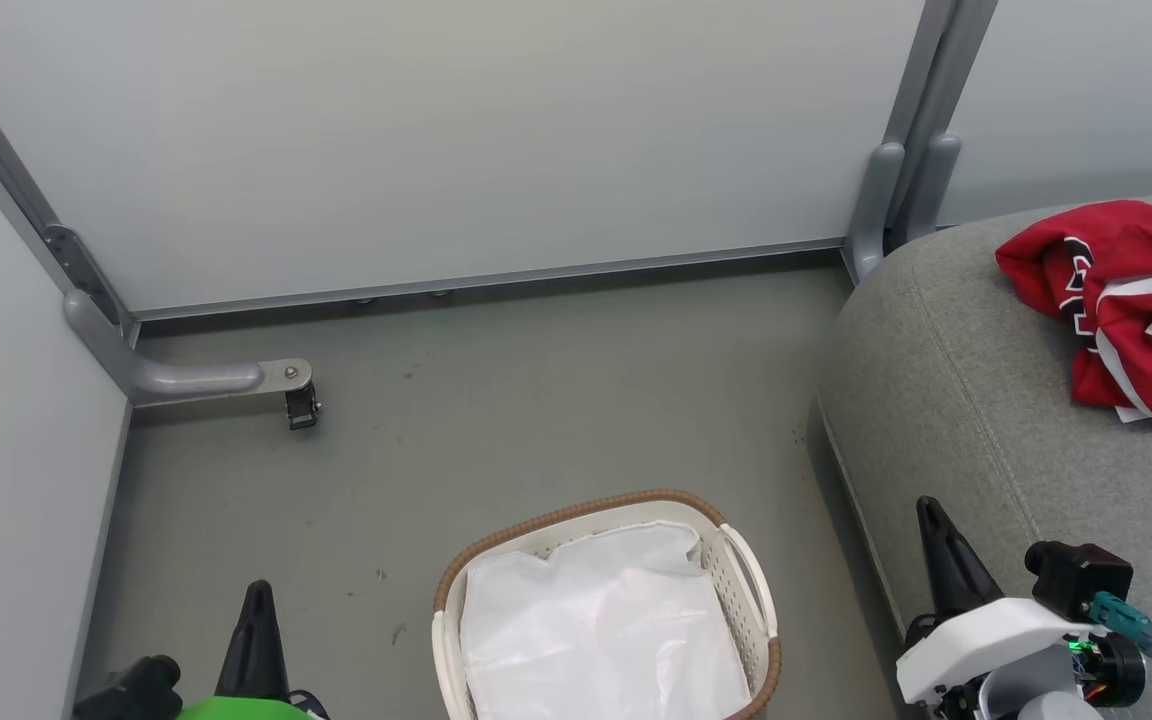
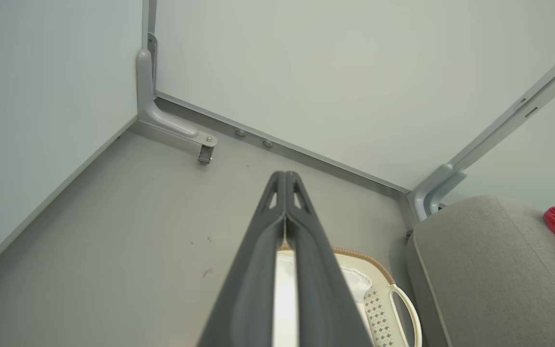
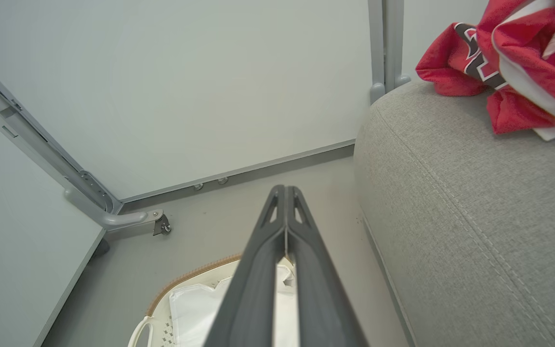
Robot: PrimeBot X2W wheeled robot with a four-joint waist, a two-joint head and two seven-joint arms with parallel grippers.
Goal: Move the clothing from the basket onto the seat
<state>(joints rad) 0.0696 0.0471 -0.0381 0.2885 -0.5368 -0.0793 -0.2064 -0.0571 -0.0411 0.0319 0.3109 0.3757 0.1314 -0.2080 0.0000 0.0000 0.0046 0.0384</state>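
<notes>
Both grippers are closed tight, fingertips pressed together, nothing held. Left gripper [image 1: 258, 598] sits low left over the floor [image 1: 536, 400]; right gripper [image 1: 928, 515] low right, at the edge of the seat [image 1: 946, 400]. Clothing [image 1: 1126, 300] lies bunched on the seat, far right. Basket [image 1: 731, 590] stands on the floor between the grippers, white liner [image 1: 596, 630] inside.

The left gripper [image 1: 258, 590] points up at the lower left, its two dark fingers pressed flat together. The right gripper [image 1: 927, 508] stands likewise at the lower right, closed tight, tip to tip.
</notes>
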